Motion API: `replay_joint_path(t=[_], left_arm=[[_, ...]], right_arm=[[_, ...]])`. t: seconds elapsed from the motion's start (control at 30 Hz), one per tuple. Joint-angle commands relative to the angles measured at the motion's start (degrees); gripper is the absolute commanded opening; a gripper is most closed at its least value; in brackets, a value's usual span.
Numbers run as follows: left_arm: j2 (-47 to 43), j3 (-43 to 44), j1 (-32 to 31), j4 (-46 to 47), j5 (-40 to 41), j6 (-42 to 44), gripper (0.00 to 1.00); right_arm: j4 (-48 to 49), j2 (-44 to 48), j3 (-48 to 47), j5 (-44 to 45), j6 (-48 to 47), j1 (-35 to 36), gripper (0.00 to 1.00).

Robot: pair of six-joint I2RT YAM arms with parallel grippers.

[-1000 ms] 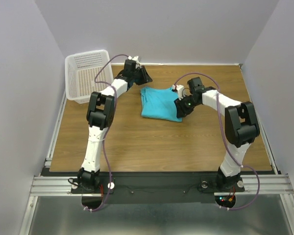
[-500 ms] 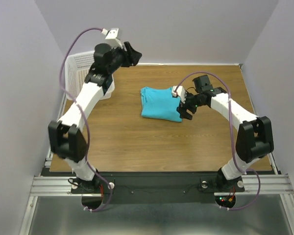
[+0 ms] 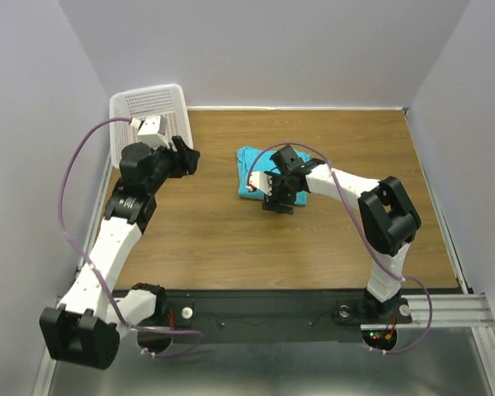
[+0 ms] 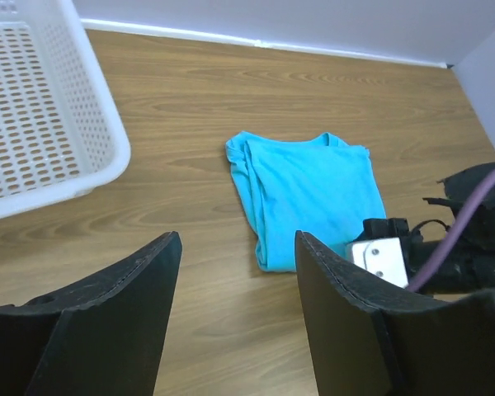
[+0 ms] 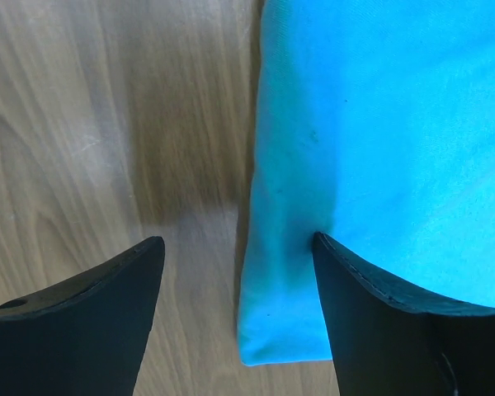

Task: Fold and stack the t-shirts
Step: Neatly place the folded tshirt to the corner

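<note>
**Folded t-shirt (image 3: 254,167) on the table (image 3: 214,239), right gripper (image 3: 279,203) spread over its near edge**

Both arms rise from their bases at the near edge of the wooden table. The left arm leans out to the left, and the left gripper (image 3: 184,157) hangs above bare wood with nothing between its fingers (image 4: 140,289). They are spread wide, and its wrist camera looks between them across the table toward the shirt.

Farther in, about mid-table, the right gripper points down at the near edge of the t-shirt. Its jaws are wide apart and hold nothing. In the right wrist view one finger (image 5: 82,305) stands over the wood and the other (image 5: 371,322) over the turquoise cloth, so the shirt's folded edge runs between them. The tip of the second finger is at the cloth, but whether it presses down cannot be told.

The t-shirt lies flat on the table as a compact rectangle, with its neckline on the far side and a thicker fold along its left edge.

A white perforated basket (image 4: 103,115) sits in the far left corner, well apart from the shirt.
</note>
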State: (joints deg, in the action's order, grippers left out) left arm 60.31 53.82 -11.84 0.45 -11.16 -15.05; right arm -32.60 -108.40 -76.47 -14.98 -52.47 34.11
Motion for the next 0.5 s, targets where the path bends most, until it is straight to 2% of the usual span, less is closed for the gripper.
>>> replay_joint_path(t=[0.0,0.13,0.23,0.27,0.33,0.37,0.4,0.47], left_arm=[[-8.1,-3.2,0.6,-1.6,3.0,0.8,0.69],[-12.7,-5.3,0.8,-2.6,3.9,-0.7,0.69],[-14.3,-5.9,0.8,-3.5,3.6,-1.1,0.69],[-14.8,-6.0,0.8,-3.6,3.3,-1.2,0.69],[-15.1,-6.1,0.7,-4.0,2.8,-1.4,0.69],[-15.5,-6.3,0.8,-4.1,2.6,-1.6,0.69],[-15.6,-6.4,0.8,-4.3,2.5,-1.6,0.69],[-15.9,-6.8,0.7,-4.5,2.0,-1.9,0.69]], right_arm=[[4.2,-1.5,-2.0,7.7,3.0,2.0,0.77],[5.5,-4.4,-3.6,10.8,4.3,2.2,0.71],[5.6,-5.8,-3.4,13.3,4.1,2.2,0.58],[5.6,-5.9,-3.3,14.6,3.6,2.2,0.48],[5.9,-5.6,-2.6,16.4,3.3,2.2,0.34],[6.1,-5.2,-1.7,17.2,3.2,2.3,0.2],[6.3,-4.9,-1.1,18.7,2.9,2.2,0.14],[7.5,-3.2,1.0,20.1,1.9,1.7,0.08]])
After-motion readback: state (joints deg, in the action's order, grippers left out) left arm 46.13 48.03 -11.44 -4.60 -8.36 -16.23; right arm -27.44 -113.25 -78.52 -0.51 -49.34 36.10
